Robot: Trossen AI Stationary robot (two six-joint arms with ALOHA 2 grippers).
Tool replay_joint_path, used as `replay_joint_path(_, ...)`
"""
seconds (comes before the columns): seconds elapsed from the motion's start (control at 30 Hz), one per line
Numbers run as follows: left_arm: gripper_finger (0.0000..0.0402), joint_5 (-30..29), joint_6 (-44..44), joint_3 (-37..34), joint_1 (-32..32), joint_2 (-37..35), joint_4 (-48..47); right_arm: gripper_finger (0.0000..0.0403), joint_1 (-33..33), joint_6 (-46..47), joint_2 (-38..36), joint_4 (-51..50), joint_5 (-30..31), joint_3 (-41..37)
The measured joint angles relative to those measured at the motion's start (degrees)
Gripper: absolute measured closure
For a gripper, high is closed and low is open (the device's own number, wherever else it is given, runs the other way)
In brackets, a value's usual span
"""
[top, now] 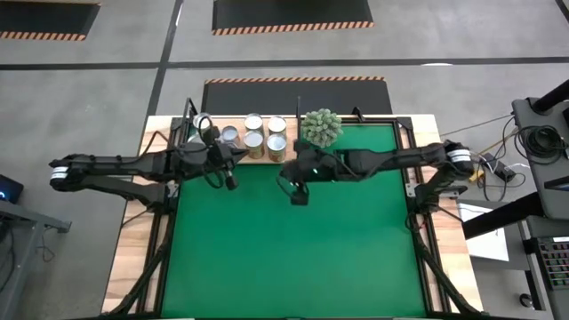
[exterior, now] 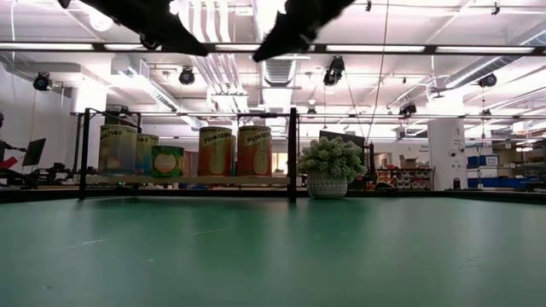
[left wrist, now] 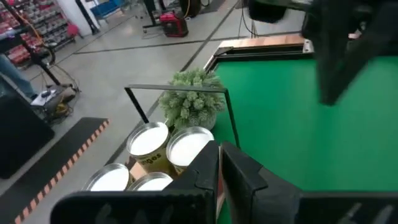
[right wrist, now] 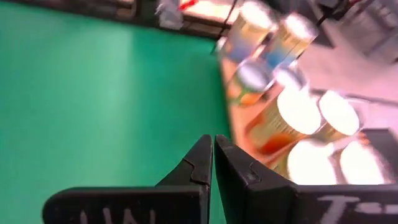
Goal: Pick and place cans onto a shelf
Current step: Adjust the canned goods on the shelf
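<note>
We look past our closed left gripper [left wrist: 219, 163].
Several cans [left wrist: 148, 139] stand beside the plant [left wrist: 191, 103].

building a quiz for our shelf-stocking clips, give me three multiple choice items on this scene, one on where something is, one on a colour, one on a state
1. Where does the plant stand?
A. beside the cans, at the mat's far edge
B. at the mat's middle
C. on the floor

2. What colour is the mat?
A. blue
B. green
C. red

3. How do the fingers of the right gripper stand?
A. wide open
B. clamped on a can
C. shut, holding nothing

Answers: 1 A, the high view shows the plant just right of the cans on the shelf. 2 B, every view shows green. 3 C, the right wrist view shows the fingertips together with nothing between them; the left gripper is likewise shut.
</note>
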Motion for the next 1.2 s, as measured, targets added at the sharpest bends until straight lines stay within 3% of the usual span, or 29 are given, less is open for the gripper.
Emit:
replay_joint_path(0.3, 0.0402, -3.07, 3.19, 0.69, 0.04, -6.26, 1.22, 0.0394, -7.51, -8.40, 12.14, -5.38, -0.56, 18.98)
replay_joint_path(0.67, 0.0402, -3.01, 3.07, -2.27, 0.04, -14.28, 0.37, 0.0394, -13.33, -13.14, 26.42, -8.74, -0.95, 34.95)
replay_joint_path(0.9, 0.0402, -3.01, 3.18, -2.67, 0.04, -16.38, 0.46, 0.0394, -15.30, -14.29, 33.54, -9.32, -0.51, 40.81)
replay_joint_path(1.2, 0.0402, -2.98, 3.20, -2.67, 0.04, -16.82, -0.32, 0.0394, -16.15, -14.09, 34.24, -12.89, -1.26, 41.38)
